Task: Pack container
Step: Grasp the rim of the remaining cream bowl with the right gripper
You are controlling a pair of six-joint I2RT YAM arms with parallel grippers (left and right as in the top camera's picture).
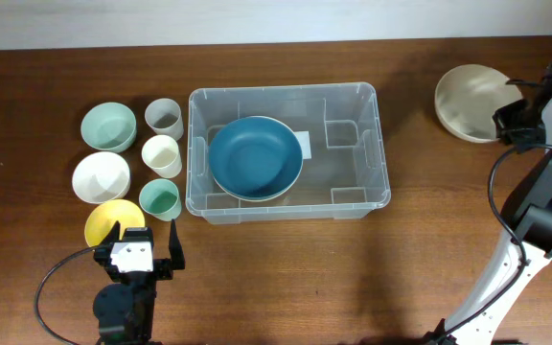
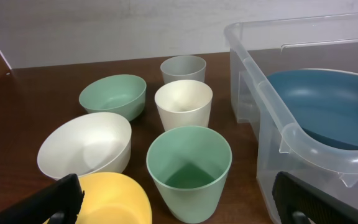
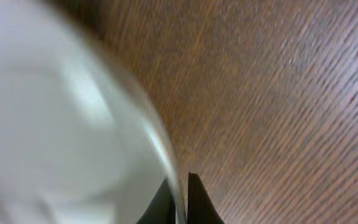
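Observation:
The clear container [image 1: 383,144] stands mid-table with a large blue bowl [image 1: 255,156] inside it; both show in the left wrist view, container [image 2: 272,106] and bowl [image 2: 328,106]. My left gripper [image 1: 145,241] is open and empty near the front edge. In its wrist view the fingers [image 2: 182,208] straddle a green cup [image 2: 188,168] and a yellow bowl [image 2: 114,199] without touching them. My right gripper [image 1: 502,123] is at the far right, shut on the rim of a beige bowl [image 1: 470,99]. The right wrist view shows the fingers [image 3: 180,193] pinching that rim [image 3: 73,124].
Left of the container stand a green bowl [image 1: 106,126], a grey cup [image 1: 164,117], a cream cup [image 1: 161,155], a white bowl [image 1: 101,176], the green cup [image 1: 159,198] and the yellow bowl [image 1: 108,220]. Bare wood lies in front of the container.

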